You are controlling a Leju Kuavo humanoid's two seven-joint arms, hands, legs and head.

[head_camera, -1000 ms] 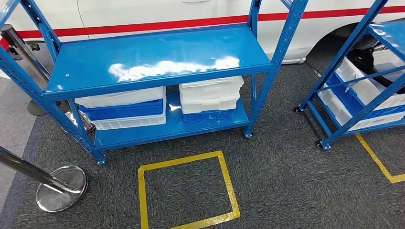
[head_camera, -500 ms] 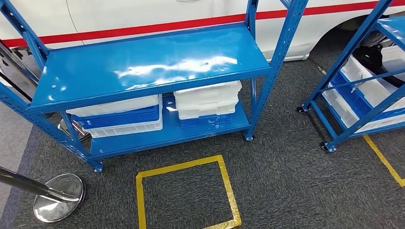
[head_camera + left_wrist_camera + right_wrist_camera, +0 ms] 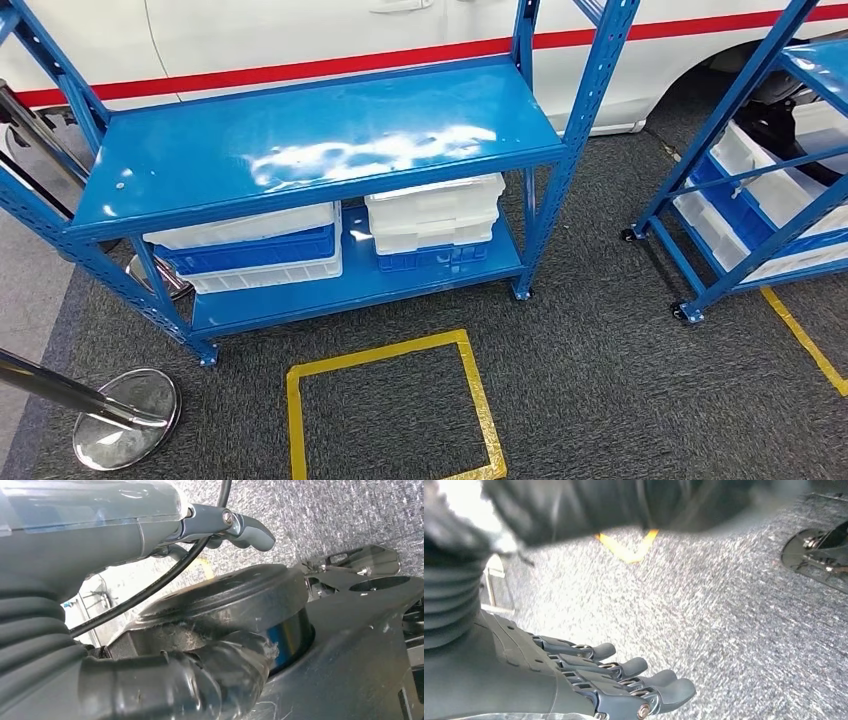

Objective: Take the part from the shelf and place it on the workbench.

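Head view: robot is facing a blue shelf (image 3: 320, 150) whose upper deck is lying bare and glossy. Lower deck is carrying two stacks of white and blue bins (image 3: 250, 245), one left, one right (image 3: 435, 225). The part itself is not identifiable; it may be sitting inside a bin (contents hidden by the deck above). A yellow tape square (image 3: 390, 405) is marking the carpet just in front of the shelf. A second shelf (image 3: 760, 190) with similar bins is standing to the right, a chrome post base (image 3: 125, 405) at lower left.

Both arms are hanging. Right robot hand (image 3: 589, 680) is pointing at the carpet, fingers extended side by side, holding nothing. Left robot hand (image 3: 220, 527): one finger is visible, nothing seen in it; whether fingers are apart or together, cannot tell.

Risks, judged: reaching under the upper deck could be knocking an arm on its edge; the wrong shelf or bin could be chosen, since the part is unseen; stepping leftward could be catching the post base.
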